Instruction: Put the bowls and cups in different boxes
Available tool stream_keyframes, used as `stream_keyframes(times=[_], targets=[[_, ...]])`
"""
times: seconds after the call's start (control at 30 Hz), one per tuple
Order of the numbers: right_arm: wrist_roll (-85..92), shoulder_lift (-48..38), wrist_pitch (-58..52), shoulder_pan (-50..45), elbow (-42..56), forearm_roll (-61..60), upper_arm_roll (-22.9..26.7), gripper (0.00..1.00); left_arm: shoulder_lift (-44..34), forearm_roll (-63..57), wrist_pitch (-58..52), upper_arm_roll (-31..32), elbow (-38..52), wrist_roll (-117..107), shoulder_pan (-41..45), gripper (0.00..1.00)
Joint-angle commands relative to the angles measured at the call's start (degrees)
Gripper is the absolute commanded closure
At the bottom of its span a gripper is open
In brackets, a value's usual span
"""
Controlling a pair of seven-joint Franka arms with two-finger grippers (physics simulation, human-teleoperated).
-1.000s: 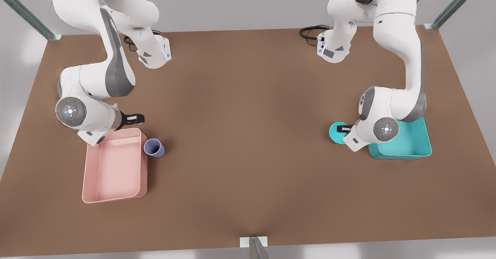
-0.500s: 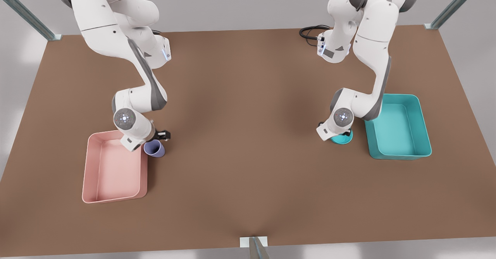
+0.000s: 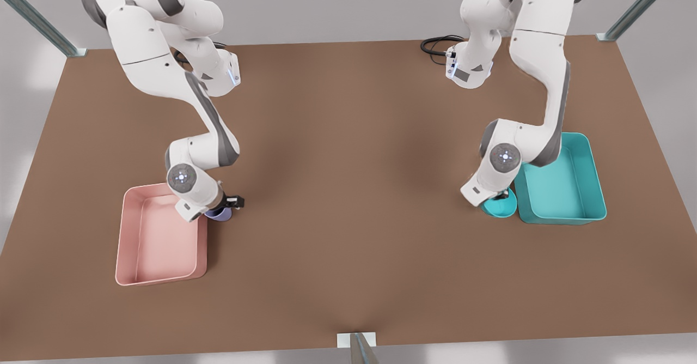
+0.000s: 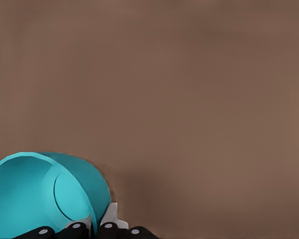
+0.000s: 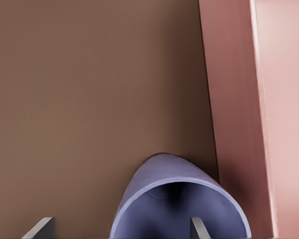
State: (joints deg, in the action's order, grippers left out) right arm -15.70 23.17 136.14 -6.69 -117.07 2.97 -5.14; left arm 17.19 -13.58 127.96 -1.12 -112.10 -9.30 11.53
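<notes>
The teal bowl [image 3: 500, 207] hangs tilted just beside the teal box [image 3: 561, 219], on the front view's right. My left gripper [image 3: 504, 194] is shut on its rim; in the left wrist view the fingertips [image 4: 77, 229] pinch the bowl's [image 4: 35, 194] wall. On the front view's left, the lavender cup [image 3: 220, 215] stands on the table against the pale pink box [image 3: 126, 233]. My right gripper [image 3: 226, 205] is down over it, open. In the right wrist view its fingers [image 5: 42, 226] stand far apart, one outside the cup [image 5: 159, 184] and one over its mouth.
The pink box's wall [image 5: 229, 99] runs right next to the cup. Both boxes hold nothing. The two arm bases [image 3: 218, 75] stand at the table's far edge, with black cables [image 3: 435, 45] by both. A post [image 3: 356, 347] is at the near edge.
My left gripper has carried the teal bowl nearer to the teal box and tipped it. My right gripper has dropped lower over the lavender cup, which has not moved.
</notes>
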Motion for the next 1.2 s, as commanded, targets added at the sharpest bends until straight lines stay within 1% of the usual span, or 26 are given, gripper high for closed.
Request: stream_keyframes(times=[0.0, 0.07, 0.1, 0.13, 0.17, 0.23, 0.27, 0.3, 0.43, 0.47, 0.5, 0.53, 0.57, 0.63, 0.67, 0.7, 0.73, 0.77, 0.8, 0.83, 0.87, 0.9, 0.97, 1.03, 1.1, 1.17], targets=[[-2.76, 0.91, 0.53, -0.17, 0.53, -0.07, -0.05, 0.00, -1.90, 0.31, -23.00, -0.19, 5.57, -5.19, -5.18, 0.79], [-2.67, 1.79, 0.53, -0.26, 0.88, 0.02, 0.04, 0.00, -1.99, 0.40, -22.32, -2.39, 6.81, -5.65, -12.58, 0.79], [-2.67, 1.88, 0.53, -0.17, 0.88, 0.02, 0.04, 0.03, -1.90, 0.40, -21.43, -2.39, 6.55, -5.56, -15.21, 0.79], [-2.67, 1.88, 0.53, -0.17, 0.88, 0.02, 0.04, 0.10, -1.55, 0.40, -20.91, -2.57, 6.20, -5.47, -16.97, 0.79], [-2.50, 1.88, 0.53, -0.17, 0.88, 0.02, 0.04, 0.30, -1.37, 0.40, -17.66, -3.44, 3.13, -4.50, -17.86, 0.79], [-2.15, 1.88, 0.44, -0.17, 0.88, 0.02, 0.04, 0.61, 0.38, 0.48, -11.60, -5.46, -1.18, -4.24, -18.47, 0.79], [-2.06, 1.88, 0.44, 0.09, 0.97, 0.02, -0.05, 0.73, 2.93, 0.66, -8.78, -5.64, -2.50, -4.24, -18.82, 0.79], [-1.97, 1.97, 0.35, 0.36, 0.97, 0.02, -0.05, 0.79, 4.07, 0.66, -5.71, -5.56, -4.70, -4.24, -18.82, 0.79], [-1.71, 1.97, -0.35, 1.85, 2.11, -0.07, -0.05, 0.79, 8.03, 0.84, -2.54, -5.64, -5.32, -4.24, -19.17, 0.79], [-0.65, 1.97, -1.32, 2.55, 3.43, -0.15, -0.05, 0.79, 8.29, 0.75, -2.45, -5.64, -5.23, -4.15, -19.17, 0.73], [-0.65, 1.88, -5.44, 2.64, 6.59, -0.24, -0.05, 0.79, 8.65, 0.75, -2.45, -5.64, -5.14, -3.80, -19.17, 0.43], [-0.74, 1.61, -9.49, 2.55, 10.02, -0.77, -0.40, 0.79, 8.65, 0.92, -2.54, -5.64, -4.97, -3.53, -19.00, 0.00], [-0.74, 1.35, -11.60, 1.94, 12.39, -0.86, -0.58, 0.79, 6.02, 4.87, -6.65, -5.73, -3.39, -3.45, -19.26, 0.00], [-1.27, 1.35, -14.76, 1.85, 16.61, -1.29, -2.42, 0.79, -0.75, 7.16, -28.10, -5.56, 6.45, -3.36, -18.56, 0.00], [-0.65, 1.70, -17.22, 1.94, 20.46, -2.26, -2.60, 0.79, -2.42, 7.08, -36.61, -4.07, 12.85, -3.27, -17.95, 0.00], [1.27, 1.70, -20.91, 2.38, 25.30, -2.18, -2.51, 0.79, -3.57, 7.08, -43.74, -0.56, 19.01, -3.36, -17.68, 0.00], [5.92, 1.61, -24.07, 2.73, 29.25, -1.56, -1.99, 0.79, -5.50, 6.99, -44.20, 4.97, 20.61, -4.06, -16.55, 0.00], [14.35, 1.61, -26.28, 5.09, 32.34, -0.51, -0.32, 0.79, -6.03, 6.90, -40.00, 7.88, 21.74, -6.94, -11.72, 0.00], [22.63, 1.70, -26.37, 7.21, 33.49, 0.37, 1.09, 0.79, -5.94, 6.99, -39.44, 8.51, 28.23, -14.09, -9.25, 0.00], [26.85, 1.70, -26.37, 7.56, 33.84, 2.39, 4.25, 0.79, -6.03, 6.81, -43.40, 10.17, 32.21, -7.69, -7.75, 0.00], [29.40, 1.79, -26.28, 8.00, 33.84, 2.84, 6.54, 0.79, -6.03, 6.64, -45.78, 11.67, 32.39, -2.05, -7.05, 0.00], [30.90, 1.96, -26.28, 8.79, 33.75, 2.75, 7.95, 0.79, -5.68, 6.90, -46.31, 11.58, 33.00, -1.60, -6.17, 0.00], [29.76, 6.27, -26.28, 10.03, 33.58, 2.48, 7.95, 0.79, -5.24, 6.72, -46.39, 12.11, 33.62, -1.69, -6.43, 0.00], [29.67, 10.66, -23.30, 9.94, 33.84, 0.20, 7.77, 0.79, -5.24, 6.73, -48.77, 12.72, 35.11, -1.78, -6.08, 0.00], [29.67, 13.56, -19.08, 9.94, 33.93, -0.68, 7.77, 0.79, -5.50, 5.76, -50.69, 16.06, 35.20, -2.31, -6.17, 0.00], [29.50, 15.23, -16.79, 9.85, 34.54, -0.94, 7.77, 0.79, -5.51, 1.63, -52.02, 21.24, 35.20, -8.54, -6.25, 0.00]])
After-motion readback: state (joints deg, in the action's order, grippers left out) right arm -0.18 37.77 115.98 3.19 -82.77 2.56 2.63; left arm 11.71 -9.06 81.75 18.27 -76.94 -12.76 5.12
